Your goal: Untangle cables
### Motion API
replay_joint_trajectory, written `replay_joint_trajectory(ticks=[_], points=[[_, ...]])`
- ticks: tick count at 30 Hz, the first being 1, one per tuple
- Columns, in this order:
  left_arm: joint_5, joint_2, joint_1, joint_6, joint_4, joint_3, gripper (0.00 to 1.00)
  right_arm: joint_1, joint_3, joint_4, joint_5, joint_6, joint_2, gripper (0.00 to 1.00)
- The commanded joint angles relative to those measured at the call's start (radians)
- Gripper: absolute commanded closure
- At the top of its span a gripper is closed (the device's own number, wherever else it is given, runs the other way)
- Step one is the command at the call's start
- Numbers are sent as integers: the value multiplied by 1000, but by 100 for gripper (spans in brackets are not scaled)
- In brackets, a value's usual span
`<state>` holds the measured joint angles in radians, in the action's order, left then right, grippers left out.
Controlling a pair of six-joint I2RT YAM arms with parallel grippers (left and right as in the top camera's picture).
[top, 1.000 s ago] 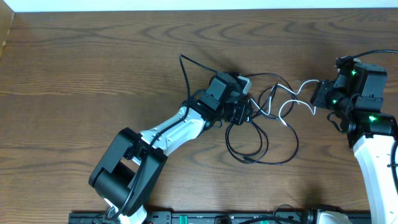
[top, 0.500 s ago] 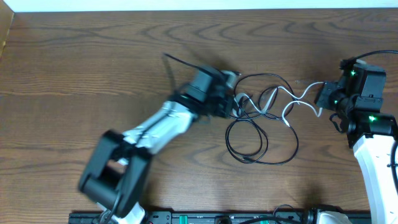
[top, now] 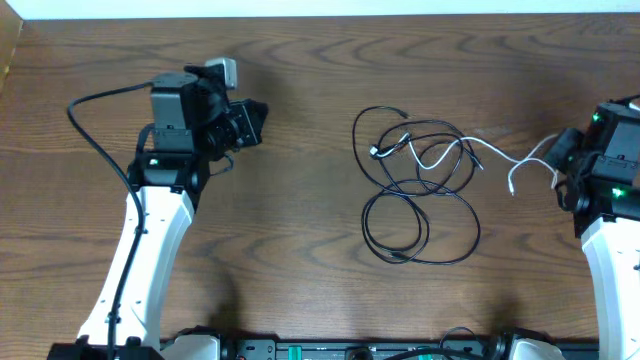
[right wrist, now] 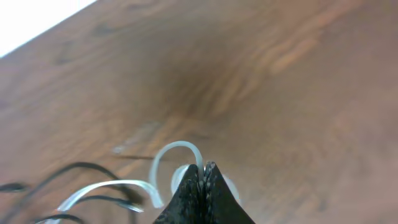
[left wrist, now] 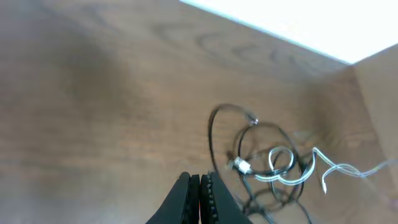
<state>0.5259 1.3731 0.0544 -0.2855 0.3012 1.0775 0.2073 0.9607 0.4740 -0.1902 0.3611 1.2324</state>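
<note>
The long black cable (top: 440, 261) lies in loose loops at the table's middle, also in the left wrist view (left wrist: 211, 134) and the right wrist view (right wrist: 74, 167). The white cable (top: 490, 152) crosses its upper loops and runs right, also in the left wrist view (left wrist: 339, 167). My right gripper (top: 560, 160) is shut on the white cable's right part (right wrist: 171, 149), with the jaws (right wrist: 203, 169) pinching it. My left gripper (top: 258, 120) is shut and empty (left wrist: 200, 186), well to the left of the cables.
A thick black arm wire (top: 95, 120) loops out to the left of the left arm. The table's far edge (top: 320, 14) meets a white wall. A dark rail (top: 350, 350) runs along the front edge.
My left arm has left the tangle and swung far to the left, shut on nothing. My right gripper has drawn the white cable's right part to the right.
</note>
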Motion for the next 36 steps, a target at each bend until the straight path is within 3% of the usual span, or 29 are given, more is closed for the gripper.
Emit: replay_joint_trajectory(ticks=[1,3,5,6,10,11,13,22,32,34,36], points=[[18,40,48,-2,59,6,93,0,11,-124,487,-167,-2,99],[18,68,97,-1,80,6,93,-1,12,-214,750,-201,-2,99],[17,99,150,1,83,6,92,-10,12,-287,837,-158,-2,99],[17,114,176,3,80,6,87,-14,12,-299,827,-141,-2,99],[17,177,281,48,54,6,38,-16,12,-282,737,-117,-2,99],[17,195,308,66,42,6,30,-16,12,-267,711,-111,-2,99],[16,238,375,131,-8,6,26,-16,12,-221,648,-111,-2,99],[-119,396,500,185,-221,6,26,-17,11,-155,619,-110,-2,99],[-295,545,515,188,-443,6,26,-18,12,-127,619,-111,-2,99],[-295,570,515,188,-462,6,33,-18,12,-125,619,-111,-2,99],[-294,579,515,187,-465,6,49,-18,12,-121,618,-111,-2,99]])
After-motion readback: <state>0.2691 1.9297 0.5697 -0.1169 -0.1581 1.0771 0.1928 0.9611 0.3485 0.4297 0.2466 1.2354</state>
